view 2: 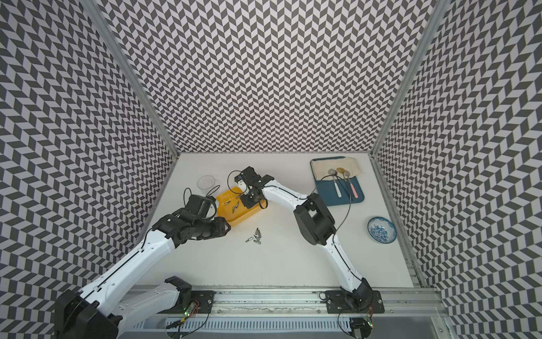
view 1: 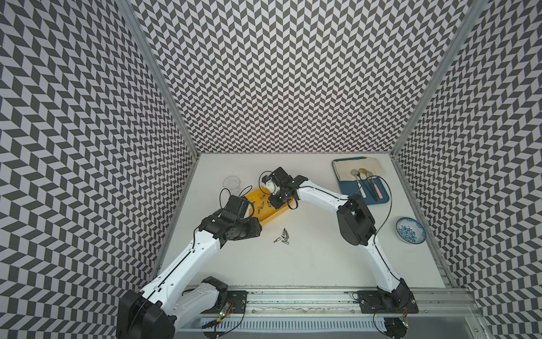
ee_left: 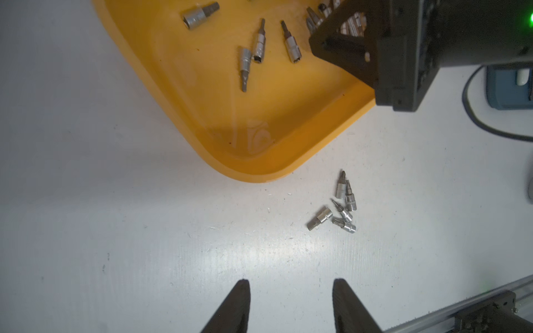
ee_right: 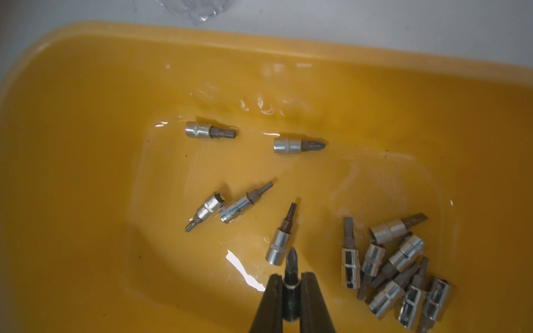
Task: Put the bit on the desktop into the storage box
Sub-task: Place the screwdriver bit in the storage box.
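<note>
Your left tool point(ee_left: 291, 291) hangs released over the bare desk point(ee_left: 115, 230), jaws apart with nothing between them. Near it, five loose bits point(ee_left: 340, 204) lie clustered on the desk just beside the storage box point(ee_left: 259, 170). Above the box floor, your right tool point(ee_right: 291, 275) is clenched on one bit point(ee_right: 290, 259), its tip poking out past the fingertips, with the stored bits point(ee_right: 398, 268) lying beneath and beside it.

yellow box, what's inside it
Loose bits lie on the box floor, several piled at one end. The right gripper, shut on a bit, covers part of it in both top views.
</note>
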